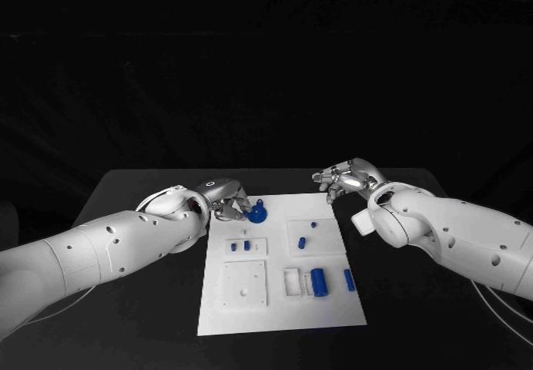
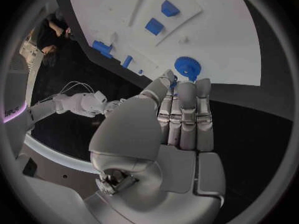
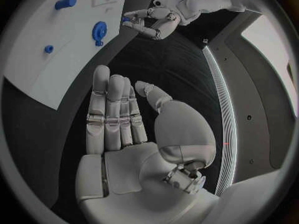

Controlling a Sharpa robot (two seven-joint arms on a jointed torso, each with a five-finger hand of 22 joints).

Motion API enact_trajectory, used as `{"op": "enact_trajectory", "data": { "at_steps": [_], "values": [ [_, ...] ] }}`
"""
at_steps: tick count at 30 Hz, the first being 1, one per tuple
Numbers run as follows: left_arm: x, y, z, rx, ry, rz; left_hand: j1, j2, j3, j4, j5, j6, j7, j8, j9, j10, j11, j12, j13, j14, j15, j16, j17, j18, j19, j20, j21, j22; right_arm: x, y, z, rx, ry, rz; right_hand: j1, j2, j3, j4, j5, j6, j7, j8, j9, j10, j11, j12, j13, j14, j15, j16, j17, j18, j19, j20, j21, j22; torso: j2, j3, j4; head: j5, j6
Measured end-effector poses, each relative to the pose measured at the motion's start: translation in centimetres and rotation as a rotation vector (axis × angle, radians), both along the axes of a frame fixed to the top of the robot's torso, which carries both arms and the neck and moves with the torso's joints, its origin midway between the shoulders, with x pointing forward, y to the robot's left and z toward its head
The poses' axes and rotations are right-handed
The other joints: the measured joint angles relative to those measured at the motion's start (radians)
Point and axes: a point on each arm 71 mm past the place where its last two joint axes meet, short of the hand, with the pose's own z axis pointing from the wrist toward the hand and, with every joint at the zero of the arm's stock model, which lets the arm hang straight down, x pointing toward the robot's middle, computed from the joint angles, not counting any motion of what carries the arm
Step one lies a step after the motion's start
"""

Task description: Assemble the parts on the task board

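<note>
Reaching over the far-left corner of the white task board [image 1: 283, 297], left hand [image 1: 228, 202] with fingers held straight and close together, tips just beside a blue gear [image 1: 256, 214] lying on the board; touching or merely near, cannot tell, nothing visibly gripped. Hovering past the board's far-right corner above the black desk [image 1: 145, 185], right hand [image 1: 346, 179], fingers extended and apart, holding nothing. Lying in a recess lower on the board, a blue cylinder [image 1: 319, 282], with a slim blue bar [image 1: 349, 280] just beside it. Standing in a small raised plate, 2 short blue pegs [image 1: 240, 246].
</note>
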Motion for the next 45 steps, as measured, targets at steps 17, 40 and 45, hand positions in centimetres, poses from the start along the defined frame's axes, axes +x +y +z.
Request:
{"op": "enact_trajectory", "data": {
  "at_steps": [17,40,45],
  "values": [
    [0.2,1.6,-1.0,0.022,0.040,0.033,-0.001,-0.001,-0.003,-0.003,0.000,0.000,0.000,0.000,-0.001,0.000,0.000,-0.002,-0.001,0.000,0.000,-0.004,0.001,-0.002,0.000,0.000,0.000,0.000,0.0,0.0,0.0,0.000,-0.001,-0.001,0.000,0.000,0.000,0.000,0.000,0.000,0.000,0.000,0.000,0.000,0.000,0.000,-0.002,0.000,0.000,0.000,-0.004,0.000,0.000,0.000,0.000,0.000,0.001,0.0007,-0.0025,0.012,-0.001],
    [-0.3,1.1,-3.2,0.059,0.096,0.021,0.006,0.003,-0.006,-0.005,-0.004,0.000,0.000,0.000,-0.001,-0.004,0.000,0.002,0.000,0.000,0.000,-0.008,0.003,0.006,0.000,0.000,0.000,0.000,0.0,0.2,0.0,0.003,-0.002,0.002,0.000,0.000,0.000,0.000,0.000,0.000,0.000,0.000,0.000,0.000,0.000,0.000,-0.002,0.000,0.000,0.000,-0.004,0.000,0.000,0.000,0.000,0.000,0.001,0.0013,-0.0026,0.009,-0.007],
    [-0.3,0.7,-3.5,0.066,0.103,0.014,0.006,0.003,-0.006,-0.005,-0.004,0.000,0.000,0.000,-0.001,-0.004,0.000,0.001,0.000,0.000,0.000,-0.008,0.004,0.006,0.000,0.000,0.000,-0.001,0.0,0.4,0.0,0.004,-0.003,0.003,0.000,0.000,0.000,-0.006,0.000,0.000,0.000,0.000,0.000,0.000,0.000,0.000,-0.004,0.000,0.000,0.000,-0.007,0.000,0.000,0.000,0.000,0.000,0.001,0.0013,-0.0032,0.010,-0.007]
  ]
}}
